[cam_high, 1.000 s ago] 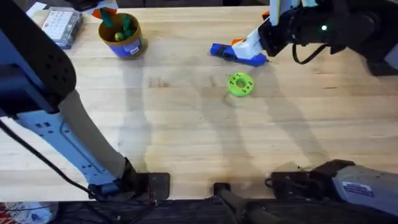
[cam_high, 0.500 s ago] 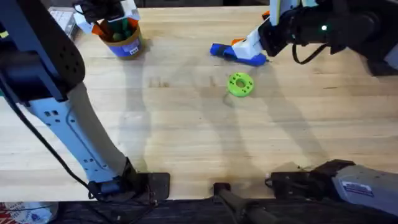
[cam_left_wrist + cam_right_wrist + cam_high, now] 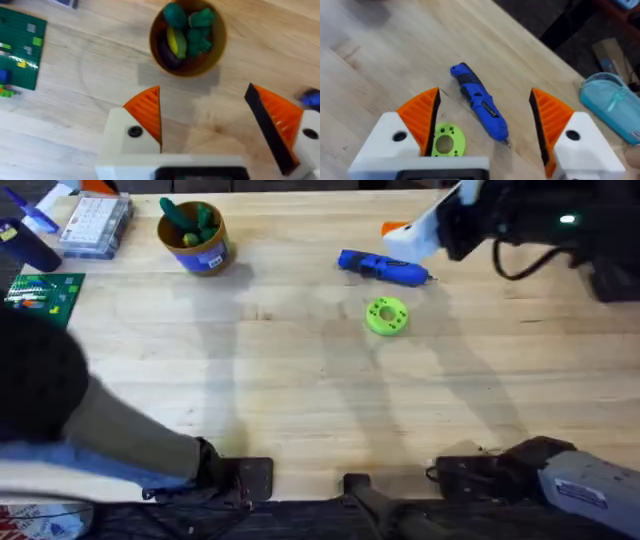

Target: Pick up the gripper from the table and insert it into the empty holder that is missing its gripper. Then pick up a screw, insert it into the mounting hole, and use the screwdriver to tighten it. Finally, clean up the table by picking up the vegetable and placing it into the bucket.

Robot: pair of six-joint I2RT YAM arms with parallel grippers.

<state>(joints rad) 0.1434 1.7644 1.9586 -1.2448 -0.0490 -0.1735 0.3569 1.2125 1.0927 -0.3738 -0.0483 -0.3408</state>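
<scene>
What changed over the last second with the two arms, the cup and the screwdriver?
The right gripper lifted away from the blue screwdriver, open; the screwdriver lies free on the table. The left gripper, over the yellow cup half a second ago, has risen higher, open and empty. The cup, with the vegetables in it, and the green disc stayed put.

Lime-green disc (image 3: 386,316), green baseplate (image 3: 42,293), perhaps Lego

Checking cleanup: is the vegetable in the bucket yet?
In. The vegetable lies inside the upright bucket among other toy food; the left claw hangs open above, empty.
</scene>
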